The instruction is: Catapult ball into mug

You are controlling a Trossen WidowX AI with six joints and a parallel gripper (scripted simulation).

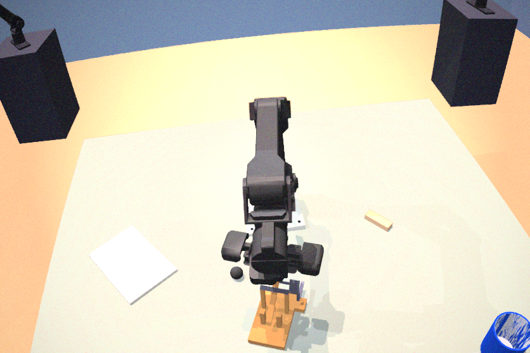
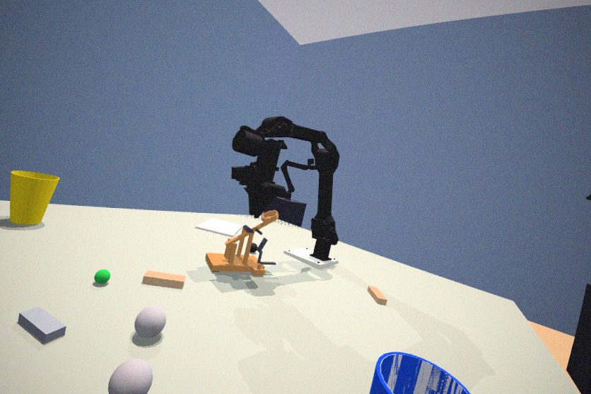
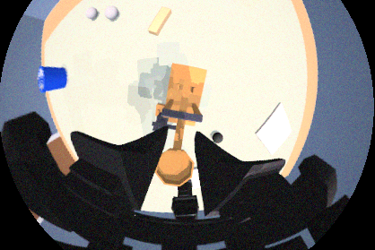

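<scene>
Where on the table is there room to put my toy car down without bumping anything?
The widest bare stretch lies between the white sheet and the yellow bucket. Another lies behind the white sheet, toward the table's far edge. It is crowded in the middle: the gripper hangs over the catapult, with the black ball close beside.
</scene>
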